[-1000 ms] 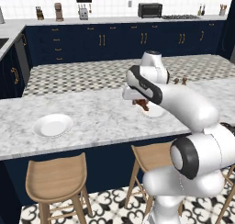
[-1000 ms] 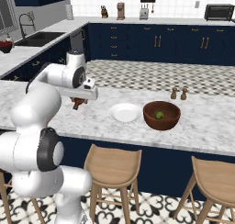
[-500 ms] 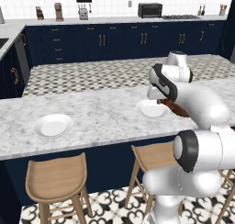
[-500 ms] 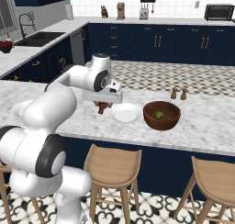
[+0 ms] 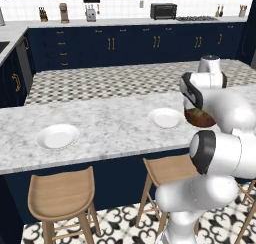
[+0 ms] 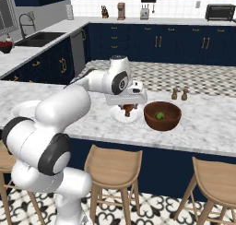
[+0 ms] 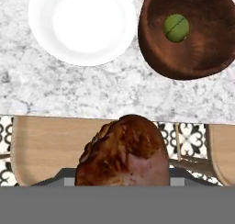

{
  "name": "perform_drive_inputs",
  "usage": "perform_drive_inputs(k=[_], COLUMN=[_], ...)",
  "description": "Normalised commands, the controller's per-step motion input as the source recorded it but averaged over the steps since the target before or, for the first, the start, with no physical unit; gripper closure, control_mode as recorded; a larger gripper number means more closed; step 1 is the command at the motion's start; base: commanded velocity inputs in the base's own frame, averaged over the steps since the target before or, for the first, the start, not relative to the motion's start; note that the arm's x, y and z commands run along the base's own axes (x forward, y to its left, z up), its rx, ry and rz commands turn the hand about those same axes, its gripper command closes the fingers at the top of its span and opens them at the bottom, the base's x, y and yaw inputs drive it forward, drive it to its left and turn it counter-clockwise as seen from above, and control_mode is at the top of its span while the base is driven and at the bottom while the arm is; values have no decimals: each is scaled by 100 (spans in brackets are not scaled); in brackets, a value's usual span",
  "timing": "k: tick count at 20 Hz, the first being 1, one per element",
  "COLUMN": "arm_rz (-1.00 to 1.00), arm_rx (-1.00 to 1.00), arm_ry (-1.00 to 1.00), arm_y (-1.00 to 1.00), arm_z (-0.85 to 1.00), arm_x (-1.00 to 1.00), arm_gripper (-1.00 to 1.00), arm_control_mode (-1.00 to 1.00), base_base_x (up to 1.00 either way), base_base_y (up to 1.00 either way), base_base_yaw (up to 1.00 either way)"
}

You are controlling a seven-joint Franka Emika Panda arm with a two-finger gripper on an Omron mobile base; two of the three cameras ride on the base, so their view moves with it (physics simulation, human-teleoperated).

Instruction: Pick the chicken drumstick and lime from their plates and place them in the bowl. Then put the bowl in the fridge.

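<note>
Hand view: my gripper (image 6: 127,109) holds the chicken drumstick (image 7: 123,152) at bottom centre, jaws half-open around it; next, carry it over the bowl (image 7: 193,51) (lime (image 7: 176,27) inside), upper right.

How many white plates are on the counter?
2. One plate sits far left on the counter; the other plate sits beside the bowl.

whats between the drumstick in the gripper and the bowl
In the hand view, bare marble counter separates the drumstick from the bowl; the white plate sits off beside the bowl, not between.
</note>
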Motion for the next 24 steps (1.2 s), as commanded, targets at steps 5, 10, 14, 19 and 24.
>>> perform_drive_inputs(k=[5, 10, 14, 19, 24], arm_rz=[2, 2, 2, 5, 5], arm_rx=[-1, 1, 5, 5, 4], arm_ry=[3, -3, 0, -1, -10], arm_y=[-98, -42, -45, -34, -11], arm_z=[7, 0, 0, -12, -40], arm_x=[32, 61, 57, 36, 25], arm_gripper=[100, 100, 100, 100, 100], arm_control_mode=[-100, -100, -100, -100, -100], base_base_x=[0, 0, 0, 0, 0], base_base_y=[0, 0, 0, 0, 0], base_base_yaw=[0, 0, 0, 0, 0])
